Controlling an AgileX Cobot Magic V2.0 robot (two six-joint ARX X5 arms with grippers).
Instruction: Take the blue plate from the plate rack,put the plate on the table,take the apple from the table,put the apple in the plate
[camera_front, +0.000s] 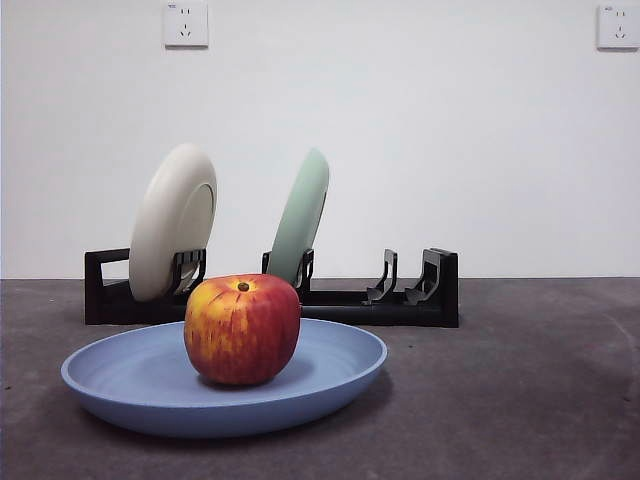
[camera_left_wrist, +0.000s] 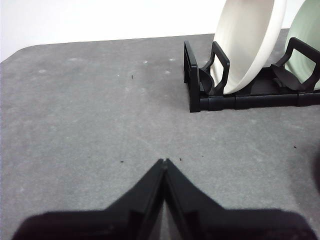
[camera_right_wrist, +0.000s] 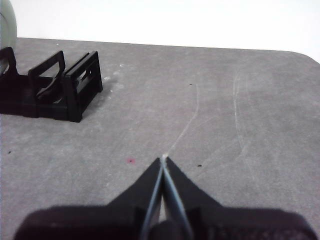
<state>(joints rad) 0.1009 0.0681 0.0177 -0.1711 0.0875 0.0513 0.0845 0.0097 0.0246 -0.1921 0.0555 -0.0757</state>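
The blue plate (camera_front: 130, 385) lies flat on the table (camera_front: 520, 400) in the front view, near the camera. The red and yellow apple (camera_front: 243, 329) stands upright in the middle of the plate. Behind them stands the black plate rack (camera_front: 400, 300); its ends also show in the left wrist view (camera_left_wrist: 200, 90) and the right wrist view (camera_right_wrist: 60, 90). My left gripper (camera_left_wrist: 164, 161) is shut and empty, above bare table off the rack's end near the cream plate. My right gripper (camera_right_wrist: 164, 158) is shut and empty, above bare table off the rack's other end. Neither gripper shows in the front view.
A cream-white plate (camera_front: 172, 220) and a pale green plate (camera_front: 300, 215) stand on edge in the rack; the slots at its right end hold nothing. A white wall with two sockets stands behind the table.
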